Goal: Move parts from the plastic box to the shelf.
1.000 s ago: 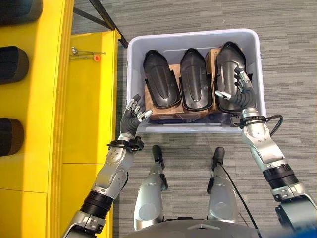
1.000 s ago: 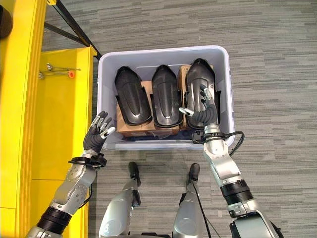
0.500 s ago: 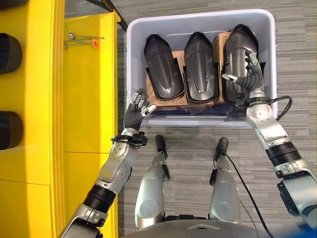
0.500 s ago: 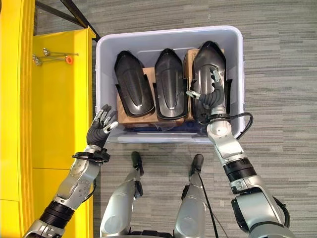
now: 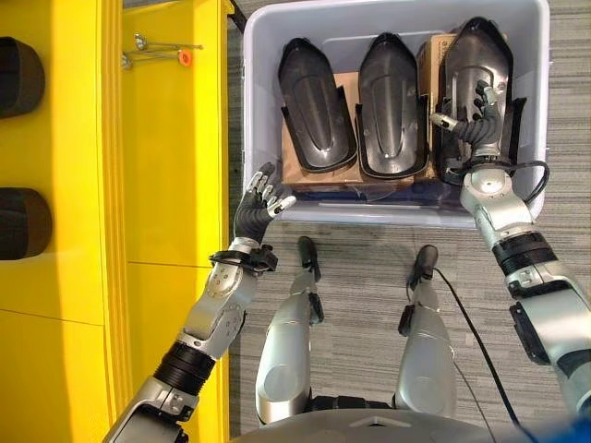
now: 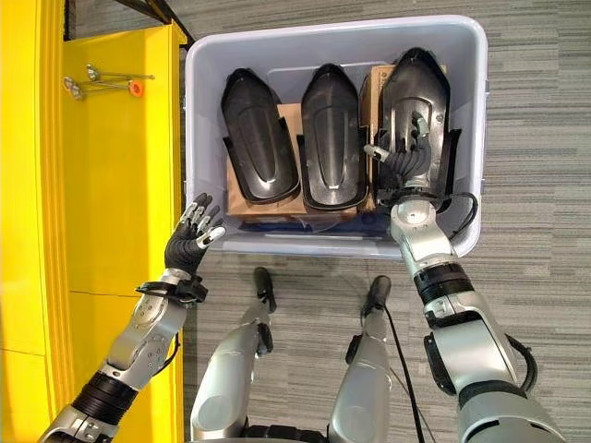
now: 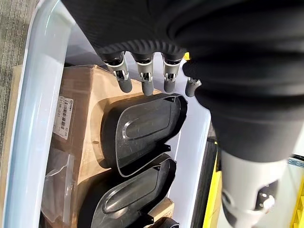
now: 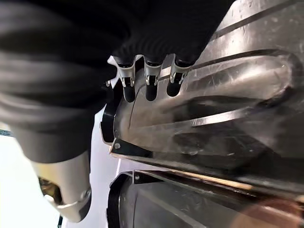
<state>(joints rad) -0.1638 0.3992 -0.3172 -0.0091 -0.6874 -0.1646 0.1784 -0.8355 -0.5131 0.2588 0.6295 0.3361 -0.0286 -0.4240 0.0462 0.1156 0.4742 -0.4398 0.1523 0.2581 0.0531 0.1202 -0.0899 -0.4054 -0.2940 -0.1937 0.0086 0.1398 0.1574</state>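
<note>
Parts: three black moulded shells lie side by side in the plastic box (image 5: 254, 111), resting on brown cardboard (image 5: 288, 164). The right part (image 5: 474, 69) lies under the right hand's fingers; the middle part (image 5: 391, 115) is just beside them on the thumb's side; the left part (image 5: 317, 115) is beyond that.
Right hand (image 5: 473, 125): over the near end of the right part, fingers (image 8: 149, 85) relaxed and slightly bent, their dark tips at or just above the shell's glossy surface; whether they touch cannot be told. The thumb is spread apart, and nothing is grasped.
Left hand (image 5: 259, 205): at the box's near left corner, over its rim, fingers (image 7: 145, 78) spread and nearly straight, holding nothing. In its wrist view the left part and the cardboard lie past the fingertips, apart from them.
Shelf (image 5: 157, 185): yellow, on the outer side of the left hand. Two more dark parts (image 5: 20, 221) sit in it, well apart from the fingers.
Floor (image 5: 369, 277): grey striped carpet under the box.
</note>
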